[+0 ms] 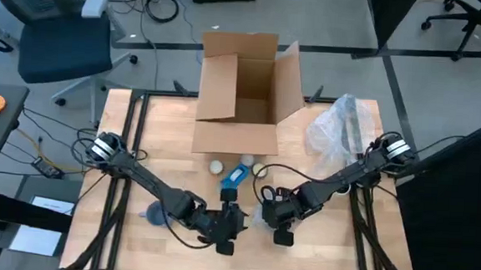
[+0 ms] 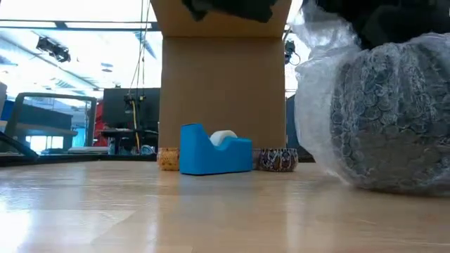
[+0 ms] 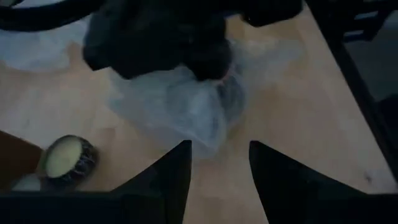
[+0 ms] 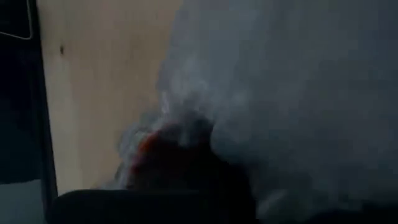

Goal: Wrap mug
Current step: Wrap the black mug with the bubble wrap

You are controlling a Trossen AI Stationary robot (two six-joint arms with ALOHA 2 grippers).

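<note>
Two dark robot arms reached over a pale wooden surface (image 1: 165, 139) seen from above, set in an office with a grey floor, a dark swivel chair (image 1: 58, 32) at the far left corner and loose cables beyond the far edge. An open cardboard box (image 1: 243, 93) stood at the far middle of the surface. Just in front of it sat a blue tape dispenser (image 2: 211, 151) with small round objects beside it, and a crumpled heap of clear plastic (image 1: 341, 129) lay toward the far right.

A round tin, dark with a fine pale pattern, sat near the front middle of the surface, swathed in clear bubble wrap (image 3: 180, 106). In the low view it filled the right side, resting on the wood, with wrap bulging around it.

The right gripper (image 1: 269, 212) pressed against the bundle from the right side; its wrist view was filled by wrap, and whether its fingers were parted or closed could not be told. The left gripper (image 3: 217, 168) hung just short of the bundle on the left, its two fingers spread apart and holding nothing, the wrapped tin lying directly ahead of them.
</note>
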